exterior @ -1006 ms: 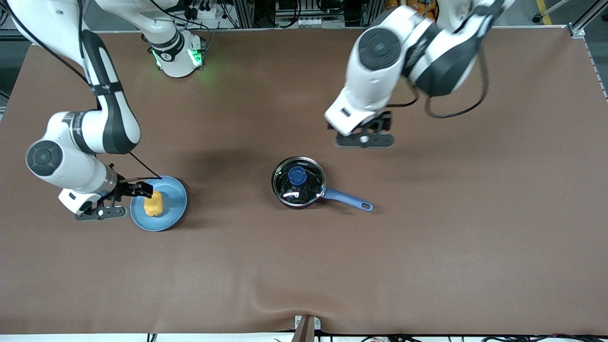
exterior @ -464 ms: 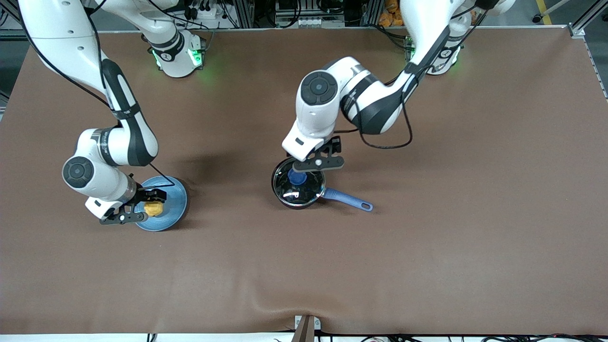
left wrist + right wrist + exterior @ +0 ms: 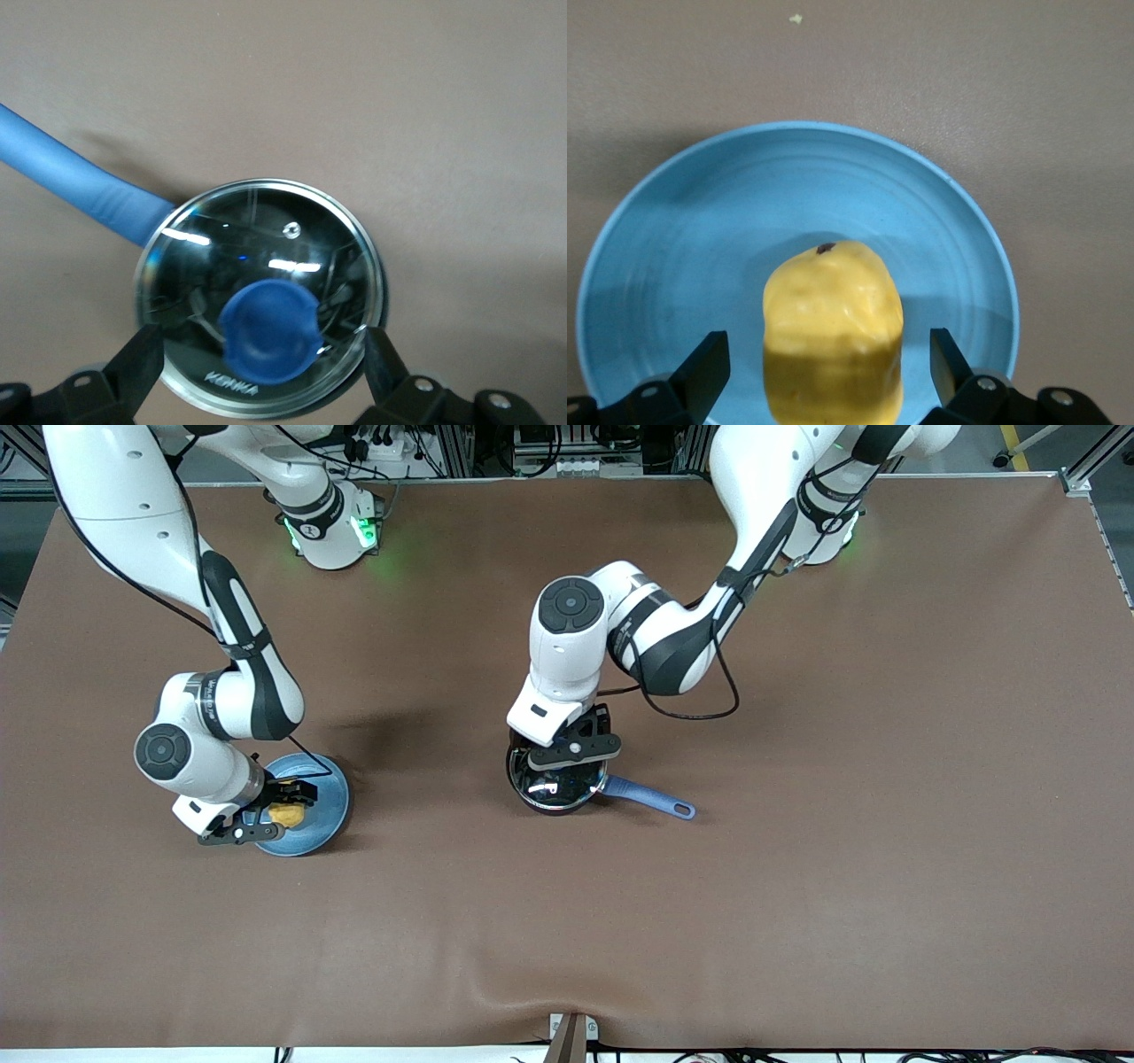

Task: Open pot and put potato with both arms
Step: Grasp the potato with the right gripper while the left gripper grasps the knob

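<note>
1. Hovering over the pot [image 3: 556, 784], the left gripper [image 3: 571, 751] has its fingers [image 3: 133, 361] spread wide, one on each side of the blue knob [image 3: 268, 329], not touching it.
2. The glass lid [image 3: 261, 292] sits on the pot, near the table's middle.
3. The right gripper [image 3: 257, 815] is over the blue plate [image 3: 700, 257], fingers wide on either side of the potato [image 3: 833, 332].
4. The potato lies on the plate, toward the right arm's end of the table.
</note>
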